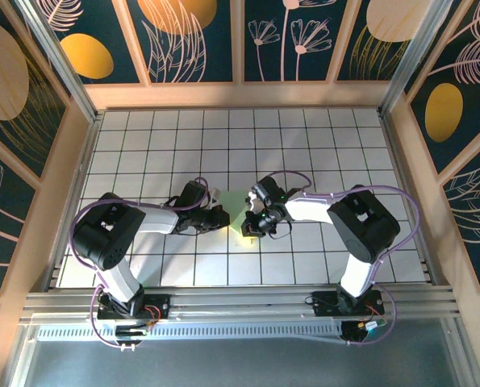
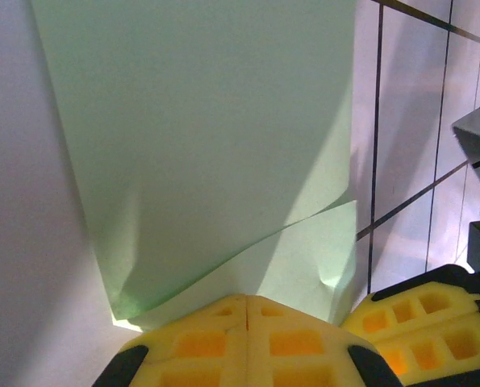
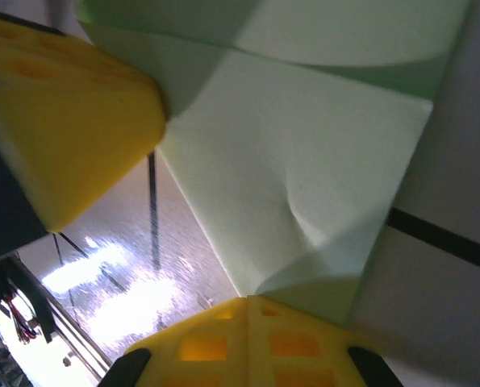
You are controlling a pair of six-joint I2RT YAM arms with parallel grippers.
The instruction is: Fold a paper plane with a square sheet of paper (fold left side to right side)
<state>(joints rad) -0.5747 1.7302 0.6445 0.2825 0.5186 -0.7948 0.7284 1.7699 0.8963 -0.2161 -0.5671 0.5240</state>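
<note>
The square sheet of paper (image 1: 238,210) lies in the middle of the tiled table as a pale green folded shape. In the left wrist view the paper (image 2: 207,145) has an upper layer curling over a lower one with a small dent. My left gripper (image 1: 220,216) is shut, its yellow tips (image 2: 247,300) resting at the paper's near edge. My right gripper (image 1: 252,225) is shut too, with its tips (image 3: 248,301) at a creased corner of the paper (image 3: 304,145). The two grippers sit close together on either side. A paper plane is out of view.
The white tiled table (image 1: 223,137) extends around the paper on all sides. Wooden walls (image 1: 86,161) enclose it at the left, right and back. An aluminium rail (image 1: 240,302) carrying both arm bases runs along the near edge.
</note>
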